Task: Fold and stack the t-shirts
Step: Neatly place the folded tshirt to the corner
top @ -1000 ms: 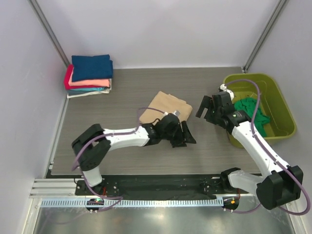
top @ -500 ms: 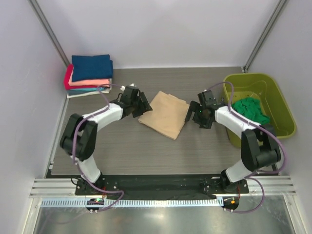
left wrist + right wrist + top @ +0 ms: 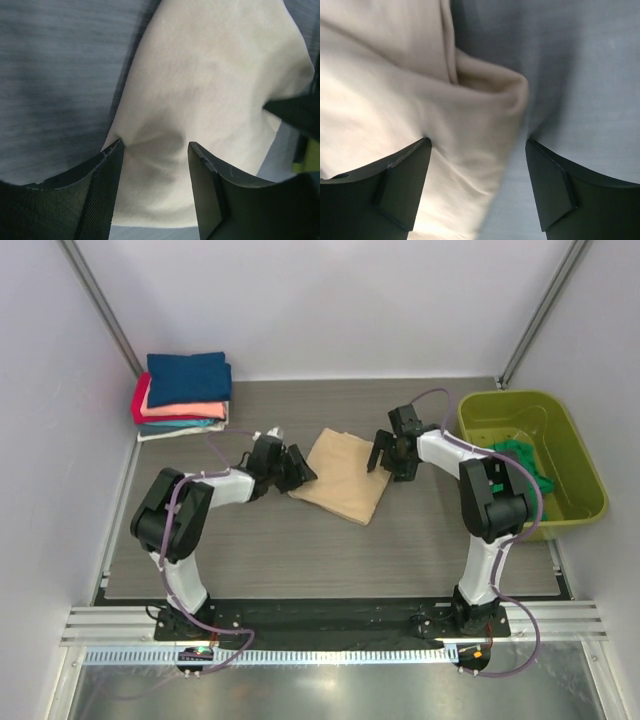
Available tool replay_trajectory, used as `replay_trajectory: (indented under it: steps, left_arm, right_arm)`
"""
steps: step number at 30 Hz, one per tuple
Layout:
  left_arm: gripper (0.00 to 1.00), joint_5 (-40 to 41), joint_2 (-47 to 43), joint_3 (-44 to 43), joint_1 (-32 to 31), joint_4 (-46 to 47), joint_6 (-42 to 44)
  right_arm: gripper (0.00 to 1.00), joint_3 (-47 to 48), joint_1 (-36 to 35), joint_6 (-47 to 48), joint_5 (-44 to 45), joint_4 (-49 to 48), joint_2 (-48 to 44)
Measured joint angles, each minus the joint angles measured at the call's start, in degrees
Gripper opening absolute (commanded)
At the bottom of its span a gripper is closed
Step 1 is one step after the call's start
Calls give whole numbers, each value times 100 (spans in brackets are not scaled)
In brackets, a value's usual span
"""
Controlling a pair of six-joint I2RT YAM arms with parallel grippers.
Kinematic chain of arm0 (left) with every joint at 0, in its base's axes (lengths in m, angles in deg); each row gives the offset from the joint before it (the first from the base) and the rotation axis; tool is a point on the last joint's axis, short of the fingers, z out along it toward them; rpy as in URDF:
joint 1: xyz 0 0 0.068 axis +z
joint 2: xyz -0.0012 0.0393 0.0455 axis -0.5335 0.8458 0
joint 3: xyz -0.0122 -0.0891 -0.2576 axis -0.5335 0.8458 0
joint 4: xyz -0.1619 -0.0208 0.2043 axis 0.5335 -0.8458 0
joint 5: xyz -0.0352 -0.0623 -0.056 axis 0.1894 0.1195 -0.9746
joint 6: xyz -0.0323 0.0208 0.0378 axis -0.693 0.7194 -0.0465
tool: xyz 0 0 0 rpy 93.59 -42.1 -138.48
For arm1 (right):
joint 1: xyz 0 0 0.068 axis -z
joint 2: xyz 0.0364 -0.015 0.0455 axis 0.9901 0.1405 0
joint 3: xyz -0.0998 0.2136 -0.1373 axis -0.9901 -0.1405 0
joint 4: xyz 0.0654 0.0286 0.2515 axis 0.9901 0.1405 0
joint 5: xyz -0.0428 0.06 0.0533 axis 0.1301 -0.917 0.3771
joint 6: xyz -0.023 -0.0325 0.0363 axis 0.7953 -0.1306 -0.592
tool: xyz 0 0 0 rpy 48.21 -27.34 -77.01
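A folded tan t-shirt point(image 3: 342, 475) lies mid-table. My left gripper point(image 3: 300, 470) is open at its left corner; in the left wrist view the tan cloth point(image 3: 200, 100) lies between the spread fingers point(image 3: 102, 190). My right gripper point(image 3: 388, 455) is open at its right corner; in the right wrist view the folded tan edge point(image 3: 485, 105) lies between the fingers point(image 3: 405, 185). A stack of folded t-shirts point(image 3: 185, 392), navy on top, then coral, teal and red, sits at the back left. An emerald green t-shirt point(image 3: 525, 465) lies crumpled in the tub.
A lime-green plastic tub point(image 3: 580, 455) stands at the right edge of the table. White walls and metal posts close in the back and sides. The grey table point(image 3: 300, 550) ends at a rail near the arm bases.
The left arm moved left and back, and the right arm came in from beside the tub, to the tan t-shirt's opposite corners. The shirt has shifted slightly. Both grippers stay open.
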Motion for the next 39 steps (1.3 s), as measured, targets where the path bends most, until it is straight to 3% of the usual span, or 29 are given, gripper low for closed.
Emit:
replay_trajectory:
  steps: [4, 9, 12, 15, 19, 25, 28, 30, 33, 36, 39]
  left_arm:
    - [57, 57, -407, 988, -415, 940, -468]
    - [57, 251, -529, 1902, -2382, 2374, -1840]
    - [57, 210, -468, 1912, -3600, 2483, -2487]
    - [59, 44, -787, 1937, -4166, 1867, -2830]
    - [62, 221, -1845, 1794, -4162, 68, -2817]
    - [70, 887, -2859, 365, -4148, -2124, -2282]
    - [81, 1309, -3084, -254, -4085, -2780, -1720]
    - [81, 1515, -3165, -455, -3884, -3099, -1309]
    - [82, 1445, -3268, -201, -2970, -3108, -713]
    - [87, 1401, -3257, 367, -1941, -2771, -136]
    - [87, 1351, -2914, 629, -1351, -2500, 400]
  right_arm:
    - [81, 879, 0, 166, -2, 42, 664]
    - [80, 2133, 0, 540, -177, 74, 1530]
    - [82, 2677, -20, 793, -339, 22, 1897]
    - [83, 3027, -81, 1097, -466, -4, 2124]
    - [84, 3423, -234, 1386, -546, -9, 2376]
    - [90, 3617, -527, 1582, -304, 162, 2444]
    - [92, 3641, -605, 1550, 70, 466, 2387]
    - [92, 3560, -595, 1434, 363, 732, 2216]
    - [94, 3174, -439, 1244, 800, 1027, 1604]
    - [97, 2649, -267, 1099, 1296, 1349, 575]
    - [98, 2157, -129, 957, 1628, 1530, -682]
